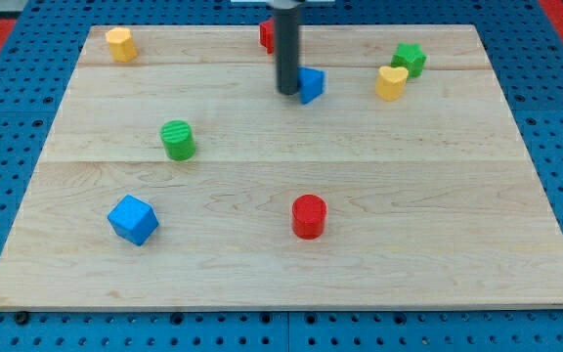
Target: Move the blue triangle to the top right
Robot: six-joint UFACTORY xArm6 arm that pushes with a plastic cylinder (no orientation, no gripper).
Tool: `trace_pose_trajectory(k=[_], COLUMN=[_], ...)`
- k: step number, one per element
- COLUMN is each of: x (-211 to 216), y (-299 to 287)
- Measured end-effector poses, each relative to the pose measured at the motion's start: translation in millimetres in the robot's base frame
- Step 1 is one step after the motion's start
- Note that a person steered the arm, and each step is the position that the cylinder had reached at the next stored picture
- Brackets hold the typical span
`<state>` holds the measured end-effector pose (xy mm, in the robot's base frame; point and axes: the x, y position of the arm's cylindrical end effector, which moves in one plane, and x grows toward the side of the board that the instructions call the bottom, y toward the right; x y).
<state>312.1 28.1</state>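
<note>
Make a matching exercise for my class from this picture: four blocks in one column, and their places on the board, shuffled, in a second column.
Blocks:
1. blue triangle
2. blue cube
3. yellow hexagon
4. green star

Places:
A. view's top left corner
B. view's bottom left
C. top right, just above the yellow heart
D. top centre, right beside my tip

Pairs: 1-D, 2-B, 3-A, 4-C

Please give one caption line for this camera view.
My tip touches the blue triangle from the view's left.
</note>
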Motion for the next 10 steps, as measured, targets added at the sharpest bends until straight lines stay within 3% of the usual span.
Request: trace_pose_trajectory(k=[1, 2, 5, 6, 8, 10], x=[20, 9, -60, -61, -63, -35], y=[-17, 33, 74, 117, 131, 183])
